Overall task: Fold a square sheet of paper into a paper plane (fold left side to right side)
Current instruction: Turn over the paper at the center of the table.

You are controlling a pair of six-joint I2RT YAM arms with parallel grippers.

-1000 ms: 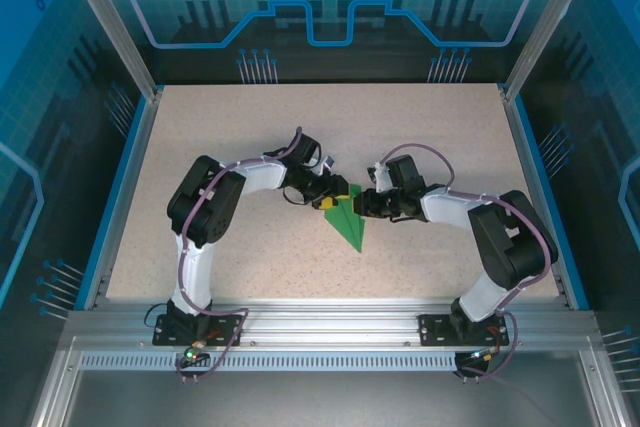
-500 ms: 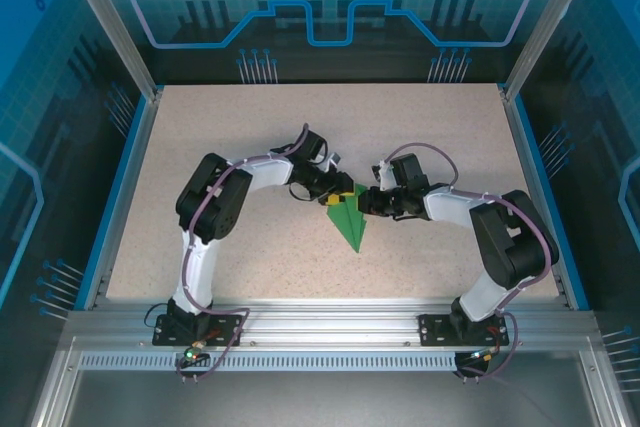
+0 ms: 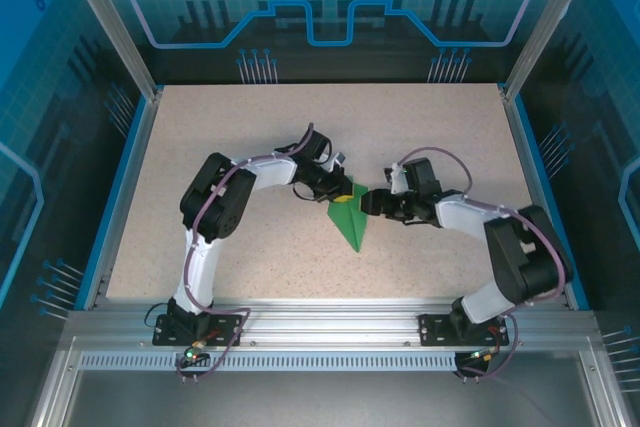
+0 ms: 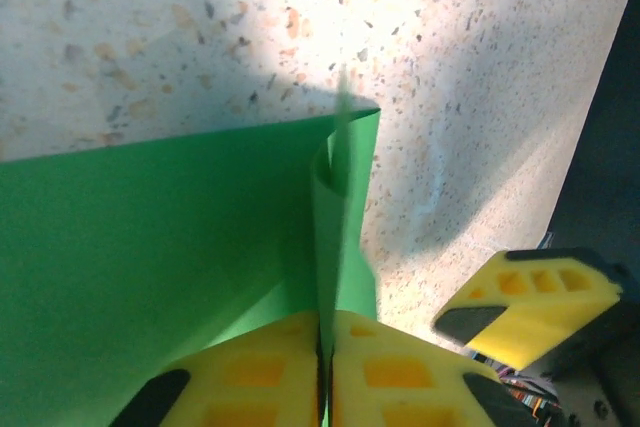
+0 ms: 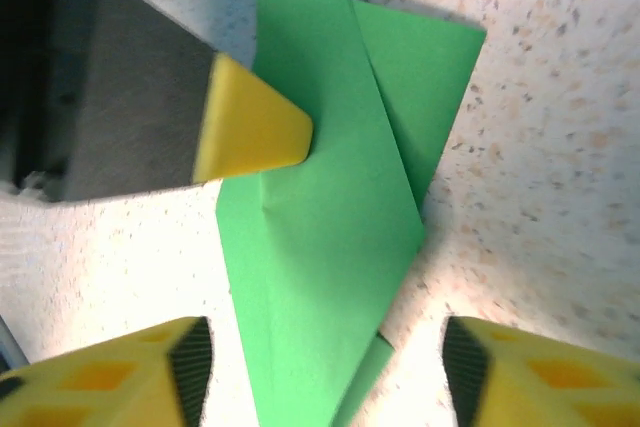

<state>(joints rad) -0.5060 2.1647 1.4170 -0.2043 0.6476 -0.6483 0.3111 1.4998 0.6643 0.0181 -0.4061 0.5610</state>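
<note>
At the near edge of the table, the left arm's base [image 3: 200,325] and the right arm's base [image 3: 468,329] sit bolted to a silver aluminium rail [image 3: 330,312]. Moving out over the speckled beige tabletop [image 3: 250,127], the 2 black-and-white arms bend inward and meet around the middle.

That's where the thin bright green paper [image 3: 350,225] is. It's folded into a narrow pointed shape and lies on the table, with the sharp tip aimed back at the bases and the wide end farther out.

The right gripper [image 3: 369,204] sits just beside the right edge of the wide end. On its wrist cam the 2 yellow fingers [image 5: 540,372] stand wide apart with nothing clamped. The paper lies flat in the gap between and beyond them, though I can't tell if the tips touch it.

A bit farther out, the left gripper [image 3: 341,190] comes in at the wide end from the left. On its wrist cam the 2 yellow pads [image 4: 400,377] are squeezed right together, with a raised ridge of the paper pinched between them. The rest of the sheet spreads flat off to the left, so that one has a proper hold on it.

Past the grippers, bare tabletop runs up to a blue-lit back panel [image 3: 320,7].
</note>
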